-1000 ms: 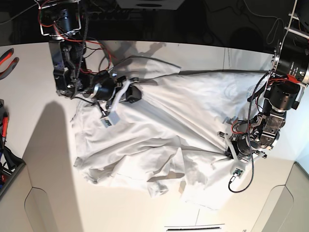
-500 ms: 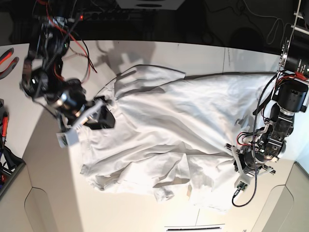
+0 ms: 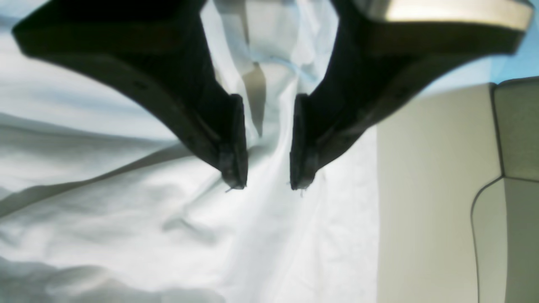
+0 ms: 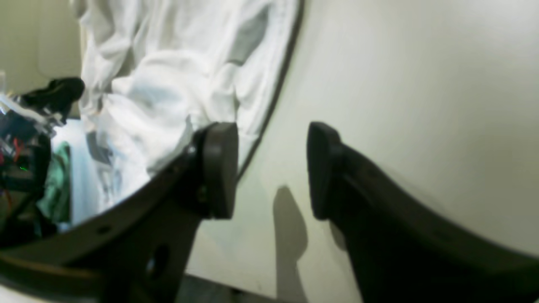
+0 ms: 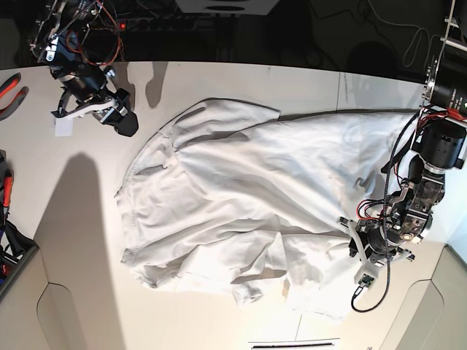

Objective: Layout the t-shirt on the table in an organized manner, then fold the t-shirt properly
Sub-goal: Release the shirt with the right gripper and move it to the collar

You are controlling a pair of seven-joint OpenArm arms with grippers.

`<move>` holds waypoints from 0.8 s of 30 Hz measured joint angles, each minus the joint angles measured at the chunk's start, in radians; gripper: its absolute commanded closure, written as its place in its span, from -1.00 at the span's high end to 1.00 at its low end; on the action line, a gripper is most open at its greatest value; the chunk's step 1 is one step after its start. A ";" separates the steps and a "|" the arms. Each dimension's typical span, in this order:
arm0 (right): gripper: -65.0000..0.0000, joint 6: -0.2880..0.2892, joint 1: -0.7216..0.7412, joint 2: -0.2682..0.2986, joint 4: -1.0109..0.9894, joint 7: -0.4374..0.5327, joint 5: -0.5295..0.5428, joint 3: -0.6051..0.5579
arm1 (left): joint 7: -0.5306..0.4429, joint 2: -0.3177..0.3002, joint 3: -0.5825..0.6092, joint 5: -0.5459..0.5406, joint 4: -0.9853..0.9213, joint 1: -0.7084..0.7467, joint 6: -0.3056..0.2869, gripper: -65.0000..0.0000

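The right gripper (image 5: 125, 122) has let go and pulled off toward the worktop's (image 5: 292, 80) far left corner, jaws parted and empty over bare surface just beside the cloth's edge. The t-shirt (image 5: 248, 197) lies rumpled across the middle, reaching toward the right edge, bunched folds along its near hem. The left gripper (image 5: 363, 248) sits low on the cloth by the near right corner, jaws apart with a raised crease between them, seemingly not pinched. Red-handled pliers (image 5: 10, 89) lie at the left edge.
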 measured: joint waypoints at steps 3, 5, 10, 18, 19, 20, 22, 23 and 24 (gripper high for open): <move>-0.17 0.003 0.051 0.000 -0.116 0.005 0.006 0.000 | 0.001 0.000 0.000 0.000 0.000 0.001 0.000 -0.34; -0.17 0.010 0.093 0.001 -0.181 0.016 0.015 -0.008 | 0.000 0.000 0.000 -0.001 0.000 0.000 0.000 -0.34; -0.22 0.031 0.168 0.009 -0.294 0.035 0.010 -0.046 | 0.001 0.000 0.000 0.000 0.000 0.001 0.000 -0.34; -1.00 0.030 0.186 0.018 -0.311 0.044 -0.040 -0.077 | 0.000 0.002 0.000 0.000 0.000 0.000 0.000 -0.34; -1.00 0.030 0.189 0.018 -0.311 0.043 -0.048 -0.077 | 0.000 0.002 0.000 0.000 0.000 0.000 0.000 -0.34; -1.00 0.031 0.196 0.022 -0.311 0.040 -0.067 -0.079 | 0.000 0.002 0.000 -0.006 0.000 0.000 0.000 -0.34; -1.00 0.033 0.214 0.030 -0.314 0.036 -0.111 -0.083 | 0.000 0.002 0.000 -0.024 0.000 0.000 0.000 -0.34; -1.00 0.030 0.226 0.044 -0.318 0.033 -0.131 -0.085 | 0.000 0.002 0.000 -0.027 0.000 0.000 0.000 -0.34; -1.00 0.029 0.240 0.052 -0.323 0.031 -0.138 -0.086 | 0.001 0.002 0.000 -0.032 0.000 0.000 0.000 -0.34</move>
